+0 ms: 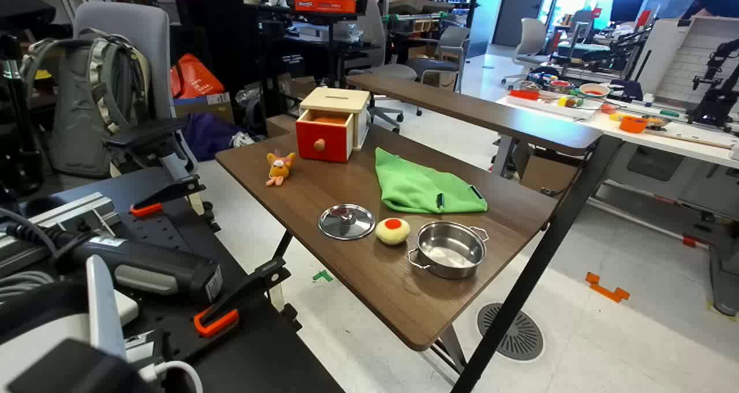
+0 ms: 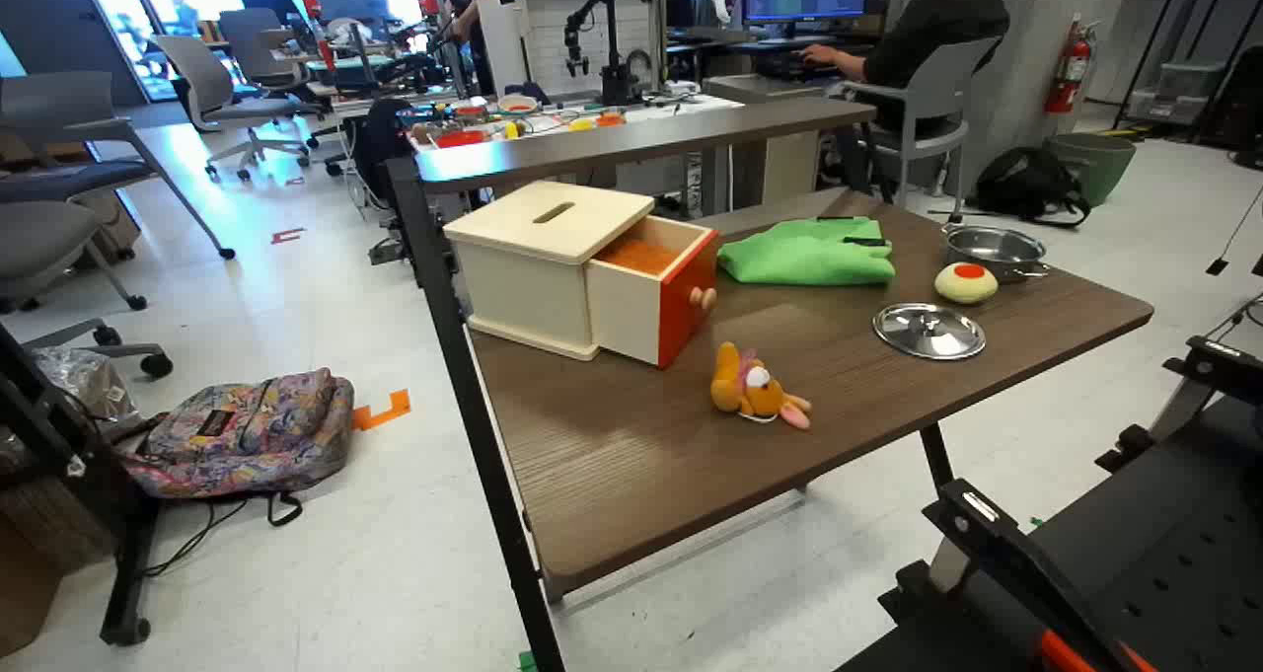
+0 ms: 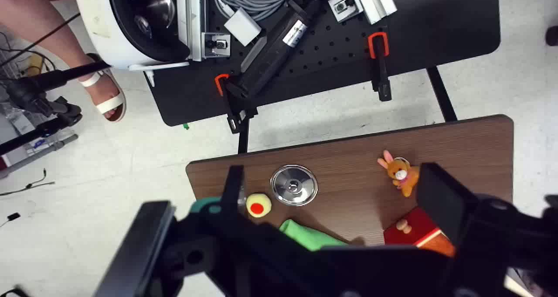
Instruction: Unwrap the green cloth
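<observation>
In the wrist view we see the gripper [image 3: 292, 209] standing wide, its two dark fingers [image 3: 441, 201] well apart, one at each side. Past it we look down on a brown table [image 3: 348, 179], well away from the fingertips. The green cloth [image 3: 310, 236] lies on that table; from the wrist we catch only a strip of it in the gap between the fingers, and the gripper's own body hides the rest. Both exterior views show us more: a soft, folded heap with two short dark strips on it. Also in the gap, farther out from the gripper's body than the cloth, we have a shiny metal lid [image 3: 294, 185] and, just beside it, toward the left-hand finger of that view, a pale yellow ball [image 3: 259, 203] with a red spot. In both exterior views a two-handled metal pot [image 1: 451, 253] stands just beside the ball; from the wrist the gripper covers most or all of it, we cannot tell which. Seen alongside the right-hand finger is an orange plush rabbit [image 3: 401, 175], lying on the table. A red-fronted drawer [image 3: 416, 223] shows partly behind that same finger, and in both exterior views we see it sticking out of a pale wooden box [image 2: 533, 282]. Farther out ahead of the fingers, beyond the table's edge, we see a black bench [image 3: 444, 26] with orange-handled clamps [image 3: 382, 70].
</observation>
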